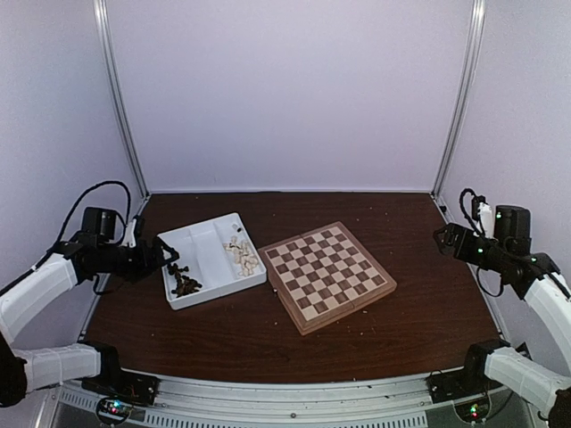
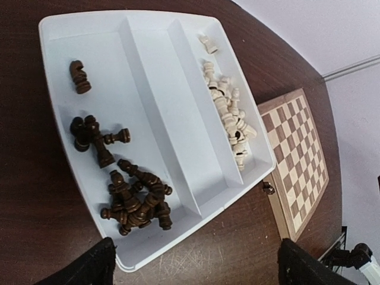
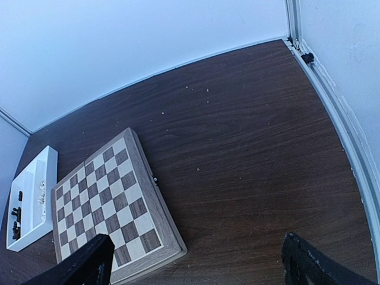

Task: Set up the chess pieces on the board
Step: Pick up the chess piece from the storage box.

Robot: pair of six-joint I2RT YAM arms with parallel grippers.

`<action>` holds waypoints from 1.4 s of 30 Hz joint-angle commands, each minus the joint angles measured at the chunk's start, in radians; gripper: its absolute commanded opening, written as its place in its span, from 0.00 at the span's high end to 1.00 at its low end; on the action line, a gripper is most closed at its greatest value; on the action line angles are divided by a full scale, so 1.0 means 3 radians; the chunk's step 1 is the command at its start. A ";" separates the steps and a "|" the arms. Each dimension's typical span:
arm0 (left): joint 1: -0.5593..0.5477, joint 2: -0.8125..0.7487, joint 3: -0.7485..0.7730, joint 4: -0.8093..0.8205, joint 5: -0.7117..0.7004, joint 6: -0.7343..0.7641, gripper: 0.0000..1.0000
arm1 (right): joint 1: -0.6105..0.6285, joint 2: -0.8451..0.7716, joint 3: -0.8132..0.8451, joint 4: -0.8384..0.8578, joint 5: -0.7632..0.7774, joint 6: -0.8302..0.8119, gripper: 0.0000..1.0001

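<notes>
I'm hovering left gripper (image 2: 196, 272) over tray's (image 2: 148, 89) near corner, right gripper (image 3: 199, 259) idling; both wide open, empty. Pieces (image 2: 135, 202) looking light, slick, tippy: aiming mid-stem.

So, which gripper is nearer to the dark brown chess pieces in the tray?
Left. The left gripper hovers open just beside the dark pieces in the white tray. The right gripper is far off, beyond the chessboard.

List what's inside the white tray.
Dark brown pieces lie in one outer compartment of the tray, cream pieces the other; the middle is bare. Pieces low in each heap are partly covered.
</notes>
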 commanded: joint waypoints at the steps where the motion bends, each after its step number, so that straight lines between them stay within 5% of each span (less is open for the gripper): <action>1: -0.0362 0.0135 0.0245 0.0209 -0.0165 0.0119 0.05 | -0.0018 0.0062 0.0088 -0.0061 -0.0091 0.0025 0.00; 12: -0.1126 0.1187 0.1110 -0.0228 -0.0924 0.0473 0.12 | -0.0019 0.0293 0.0099 -0.0033 -0.0244 -0.0012 0.00; 21: -0.1404 0.2049 0.1759 -0.0402 -0.1265 0.0619 0.39 | -0.0018 0.0415 0.0301 -0.0099 -0.0225 -0.0105 0.00; 26: -0.1426 0.2419 0.2021 -0.0392 -0.1399 0.0659 0.41 | -0.0018 0.0459 0.0333 -0.0085 -0.0209 -0.0073 0.00; 36: -0.1585 0.2964 0.2615 -0.0614 -0.1669 0.0302 0.45 | -0.0015 0.0420 0.0264 -0.0085 -0.0063 -0.0025 0.00; 42: -0.1686 0.3268 0.2841 -0.0677 -0.1827 -0.0130 0.57 | -0.0015 0.0347 0.0251 -0.0083 -0.0077 0.0005 0.00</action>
